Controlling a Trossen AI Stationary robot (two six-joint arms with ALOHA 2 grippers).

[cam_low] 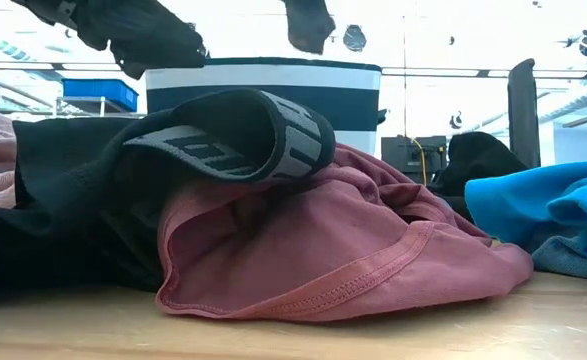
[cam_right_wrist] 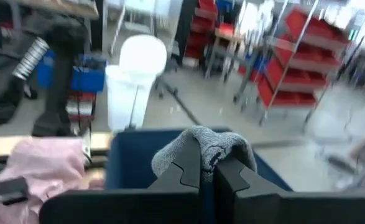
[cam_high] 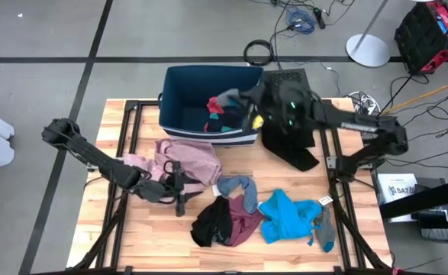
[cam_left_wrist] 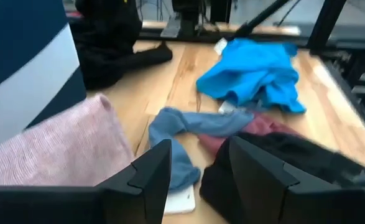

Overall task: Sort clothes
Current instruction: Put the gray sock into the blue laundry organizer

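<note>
Above the dark blue bin with white stripes (cam_high: 208, 95), at the far edge of the wooden surface (cam_high: 147, 237), the right tool (cam_high: 231, 98) was clamped shut on a small grey knitted sock (cam_right_wrist: 204, 149), which hung between its fingers over the bin's opening. Red and teal pieces (cam_high: 217, 114) already lay inside the bin, so part of the sorting looked done, with this sock apparently next to go in.

Nearer the front, the left tool (cam_left_wrist: 198, 171) stood with its fingers parted and nothing between them, well above the surface beside the pale pink knitted garment (cam_high: 185, 156). Just ahead of it lay a greyish-blue sock (cam_left_wrist: 188, 124).

Much remained on the surface. A black garment with a grey lettered band (cam_low: 223, 135) lay on top of a maroon cotton garment (cam_low: 353, 250), and a bright blue fleece garment (cam_high: 288, 216) was crumpled just beside them. Another black garment (cam_high: 292, 145) lay by the bin's right side. Judging by this spread, the larger pieces were all still unsorted, and the job seemed well short of halfway.
</note>
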